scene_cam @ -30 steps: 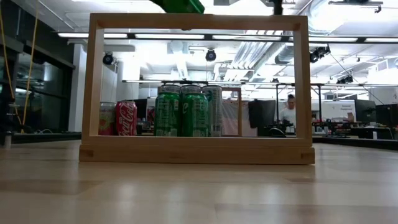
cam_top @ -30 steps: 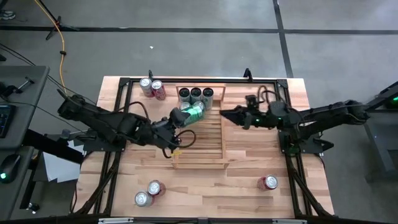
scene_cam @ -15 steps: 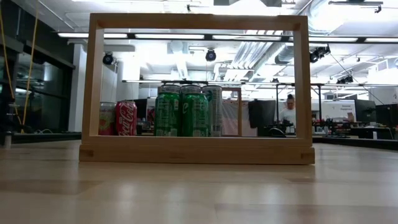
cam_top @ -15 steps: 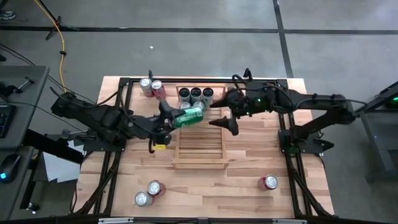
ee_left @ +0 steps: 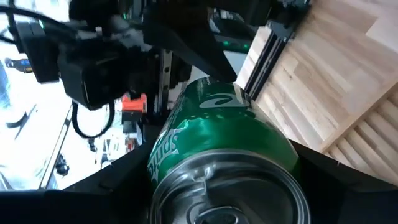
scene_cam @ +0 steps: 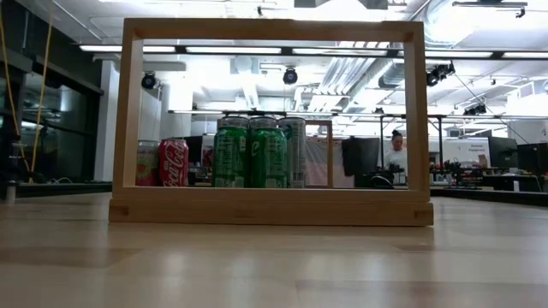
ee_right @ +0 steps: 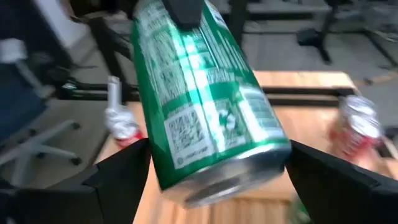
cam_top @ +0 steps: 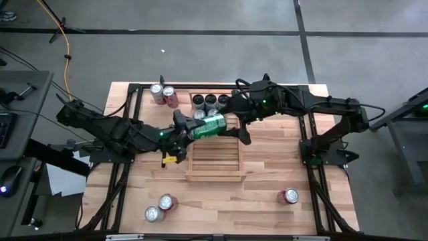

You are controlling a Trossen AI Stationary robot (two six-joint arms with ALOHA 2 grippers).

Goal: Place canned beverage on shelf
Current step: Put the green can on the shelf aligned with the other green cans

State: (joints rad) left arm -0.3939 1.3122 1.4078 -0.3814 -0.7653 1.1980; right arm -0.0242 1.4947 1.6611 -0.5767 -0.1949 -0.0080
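Observation:
A green can [cam_top: 207, 126] lies roughly level in the air over the far half of the light-wood slatted shelf [cam_top: 212, 161], with my left gripper [cam_top: 189, 127] shut on it. My right gripper [cam_top: 235, 122] reaches in from the right. It stands open, one finger on each side of the can's bottom end [ee_right: 230, 174]; I see no touch. Five cans [cam_top: 210, 102] stand upright on the shelf's far end and some show through the shelf's end frame [scene_cam: 272, 30] in the low view. My left gripper pinches the green can's side wall [ee_left: 163, 149] between its two fingers, at the lid end, which faces the wrist. The fingers [ee_left: 106, 186] come about level from the table's left and lie along the can. The can is lifted clear above the shelf, its bottom toward the right.
Two cans [cam_top: 164, 94] stand left of the shelf's far end. Two more [cam_top: 159, 207] sit near the front left and a red one [cam_top: 288, 196] at the front right. A person [scene_cam: 396, 152] shows far behind the table.
My right gripper has opened and swung toward the table's left, until its fingers flank the can's free end. My left gripper has turned the can from a slant to nearly level along the table's left-right line, keeping its hold.

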